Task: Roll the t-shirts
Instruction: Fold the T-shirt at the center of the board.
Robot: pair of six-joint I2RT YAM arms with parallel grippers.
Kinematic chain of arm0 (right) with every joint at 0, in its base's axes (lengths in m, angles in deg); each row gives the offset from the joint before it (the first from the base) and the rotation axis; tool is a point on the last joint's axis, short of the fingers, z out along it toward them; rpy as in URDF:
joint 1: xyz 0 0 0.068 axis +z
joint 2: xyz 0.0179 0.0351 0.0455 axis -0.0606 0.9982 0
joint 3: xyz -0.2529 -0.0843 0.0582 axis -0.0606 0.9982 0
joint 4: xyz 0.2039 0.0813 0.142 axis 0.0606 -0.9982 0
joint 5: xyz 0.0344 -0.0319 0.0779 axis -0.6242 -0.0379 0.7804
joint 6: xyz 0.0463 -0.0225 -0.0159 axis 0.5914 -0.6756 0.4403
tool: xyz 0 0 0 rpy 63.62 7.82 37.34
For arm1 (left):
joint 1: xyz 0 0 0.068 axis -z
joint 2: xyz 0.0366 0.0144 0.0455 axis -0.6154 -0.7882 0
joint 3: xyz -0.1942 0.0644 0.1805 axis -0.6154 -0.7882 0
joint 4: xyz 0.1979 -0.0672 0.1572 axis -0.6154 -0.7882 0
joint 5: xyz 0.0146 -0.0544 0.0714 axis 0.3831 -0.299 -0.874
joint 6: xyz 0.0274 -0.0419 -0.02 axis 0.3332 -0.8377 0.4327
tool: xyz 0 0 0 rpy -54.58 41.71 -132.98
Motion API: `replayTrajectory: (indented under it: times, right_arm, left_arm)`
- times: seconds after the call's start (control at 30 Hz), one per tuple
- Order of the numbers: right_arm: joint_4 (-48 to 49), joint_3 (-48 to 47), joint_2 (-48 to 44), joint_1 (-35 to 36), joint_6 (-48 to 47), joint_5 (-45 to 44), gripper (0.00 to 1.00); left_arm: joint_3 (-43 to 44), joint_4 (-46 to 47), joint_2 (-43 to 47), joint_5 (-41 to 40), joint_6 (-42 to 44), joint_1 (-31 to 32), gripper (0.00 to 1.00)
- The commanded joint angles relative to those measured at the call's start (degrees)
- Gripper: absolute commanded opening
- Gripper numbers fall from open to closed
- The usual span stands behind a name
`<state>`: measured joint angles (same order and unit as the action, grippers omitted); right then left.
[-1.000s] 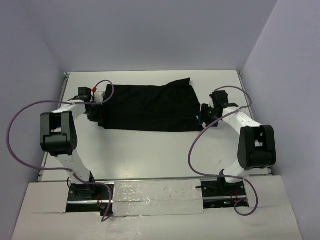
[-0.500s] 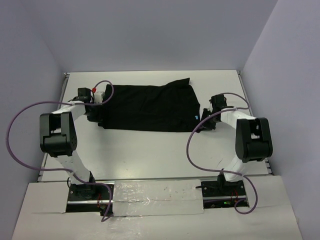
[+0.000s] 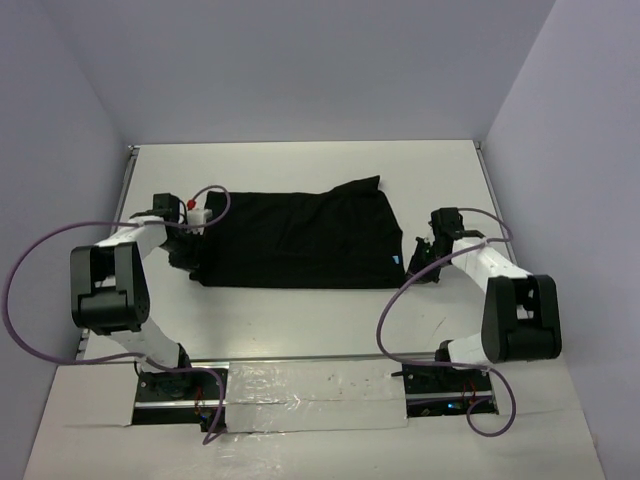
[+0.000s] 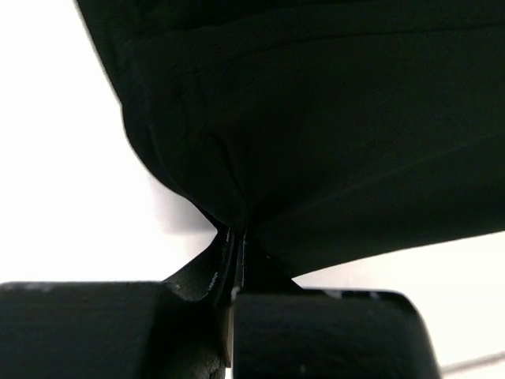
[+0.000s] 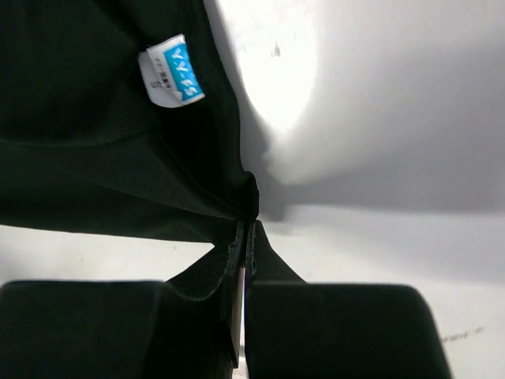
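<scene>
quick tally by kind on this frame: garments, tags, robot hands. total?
Plain black fabric short-sleeved t-shirt: 1
Small light-blue neck tag: 1
Black two-finger robot hands, left hand and right hand, each pinching the shirt's edge: 2
Total: 4

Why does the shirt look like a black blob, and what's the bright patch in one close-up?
Left wrist view: the plain black fabric t-shirt swallows light, only faint folds showing; the white table is blown out. Right wrist view: glare spot on the table, grey shadow beside; the light-blue neck tag is sharp.
</scene>
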<state>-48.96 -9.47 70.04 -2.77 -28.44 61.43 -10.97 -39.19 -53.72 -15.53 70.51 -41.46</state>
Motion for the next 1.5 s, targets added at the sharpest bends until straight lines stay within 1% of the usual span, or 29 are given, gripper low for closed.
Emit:
replayTrajectory:
  times: [0.0, 0.13, 0.17, 0.2, 0.23, 0.27, 0.3, 0.33, 0.4, 0.43, 0.47, 0.5, 0.57, 0.6, 0.63, 0.67, 0.73, 0.77, 0.83, 0.87, 0.9, 0.93, 0.97, 1.03, 1.1, 1.13, 1.33, 1.37, 1.47]
  right_arm:
    - [-6.41, 1.93, -5.42, -0.27, 2.28, -1.33, 0.0]
    - [-8.69, 4.13, -7.81, -0.36, 3.78, -3.26, 0.0]
    - [-9.22, 4.31, -8.07, -0.36, 4.13, -3.7, 0.0]
    - [-9.4, 3.96, -8.08, -0.27, 4.05, -3.7, 0.02]
    - [-9.75, 3.52, -7.99, -0.27, 3.96, -3.7, 0.08]
    - [-10.54, 2.56, -7.81, -0.36, 3.52, -3.88, 0.27]
    - [-11.07, 2.03, -7.64, -0.36, 3.0, -3.97, 0.36]
    - [-11.77, 1.33, -7.46, -0.36, 1.77, -4.4, 0.43]
    - [-14.4, -1.3, -7.46, -0.36, 0.71, -6.6, 0.59]
    - [-16.33, -3.84, -7.9, -0.27, -0.34, -7.91, 0.69]
    - [-17.39, -5.52, -8.07, -0.27, -0.78, -8.71, 0.7]
    - [-18.36, -7.19, -8.34, -0.27, -1.57, -9.5, 0.7]
    - [-20.73, -15.59, -8.34, -0.27, -2.72, -10.91, 0.7]
    - [-20.74, -15.64, -8.34, -0.27, -3.07, -10.91, 0.7]
    - [-20.48, -20.34, -7.9, -0.27, -3.07, -11.0, 0.7]
    - [-19.78, -22.82, -6.42, -0.36, -2.99, -9.87, 0.7]
    - [-16.02, -28.87, -4.22, -0.27, -2.9, -6.97, 0.7]
    - [-14.43, -30.65, -1.42, -0.27, -2.46, -4.96, 0.69]
    - [-9.87, -35.3, 1.84, -0.18, -0.62, -3.01, 0.67]
    - [-8.19, -36.81, 3.68, -0.1, 0.08, -2.39, 0.67]
    - [-6.78, -38.13, 7.53, -0.01, 1.74, -1.26, 0.66]
    - [-3.81, -40.66, 9.48, 0.17, 2.54, -0.63, 0.66]
    - [-2.47, -41.82, 11.59, 0.26, 3.42, -0.19, 0.66]
    - [-0.19, -46.02, 18.0, 0.43, 5.62, 1.12, 0.66]
    - [-0.26, -49.28, 22.31, 0.87, 6.41, 0.87, 0.66]
    - [-0.26, -52.35, 26.16, 1.05, 6.42, 1.13, 0.66]
    - [2.02, -60.27, 37.08, 2.36, 8.79, 2.36, 0.66]
    - [2.55, -60.81, 39.54, 2.54, 9.14, 3.14, 0.66]
    - [3.78, -62.92, 43.5, 3.07, 10.89, 4.29, 0.66]
  left_arm:
    - [-2.86, -10.0, 3.84, -2.76, 4.94, -0.38, 0.0]
    - [-4.28, -13.18, 6.13, -3.03, 6.17, -0.38, 0.01]
    - [-4.45, -13.62, 6.4, -2.85, 6.34, -0.47, 0.02]
    - [-4.72, -14.06, 7.01, -2.59, 6.43, -0.38, 0.04]
    - [-4.89, -14.76, 7.1, -1.98, 6.43, -0.38, 0.16]
    - [-5.16, -14.94, 7.19, -1.8, 6.0, -0.38, 0.28]
    - [-5.77, -14.85, 7.54, -1.62, 5.56, -0.47, 0.39]
    - [-6.04, -14.16, 7.63, -2.32, 5.03, -0.38, 0.54]
    - [-6.21, -14.23, 8.06, -2.41, 4.68, -0.47, 0.6]
    - [-5.69, -15.28, 8.24, -1.63, 4.68, -0.73, 0.68]
    - [-4.82, -16.16, 8.59, -0.84, 4.94, -1.17, 0.69]
    - [-1.85, -17.3, 9.2, 0.04, 5.2, -2.04, 0.7]
    - [7.18, -19.85, 10.44, 2.59, 6.43, -4.06, 0.71]
    - [7.23, -19.86, 10.44, 2.6, 6.43, -4.68, 0.75]
    - [9.93, -19.69, 10.44, 3.3, 6.43, -5.04, 0.8]
    - [15.0, -18.38, 9.83, 3.65, 6.09, -5.65, 0.8]
    - [19.78, -16.01, 8.34, 5.14, 3.2, -6.0, 0.79]
    - [23.98, -13.91, 5.9, 6.1, 1.88, -6.01, 0.79]
    - [27.69, -11.61, 2.81, 7.51, -1.98, -6.01, 0.77]
    - [29.97, -10.12, -0.51, 7.61, -3.39, -6.09, 0.75]
    - [30.87, -6.63, -2.37, 7.26, -4.63, -6.01, 0.73]
    - [31.83, -5.2, -4.04, 6.91, -6.9, -6.01, 0.71]
    - [34.02, -4.14, -7.98, 6.56, -7.79, -6.01, 0.69]
    - [36.4, -2.2, -11.95, 7.43, -10.07, -6.01, 0.69]
    - [39.48, -0.71, -17.23, 8.66, -11.49, -5.92, 0.69]
    - [40.97, -0.09, -19.94, 9.1, -12.54, -5.92, 0.69]
    - [42.47, 6.15, -25.32, 11.82, -13.34, -5.48, 0.73]
    - [42.48, 6.42, -26.46, 12.0, -15.43, -5.22, 0.73]
    - [42.48, 6.94, -28.49, 11.57, -15.89, -4.52, 0.73]
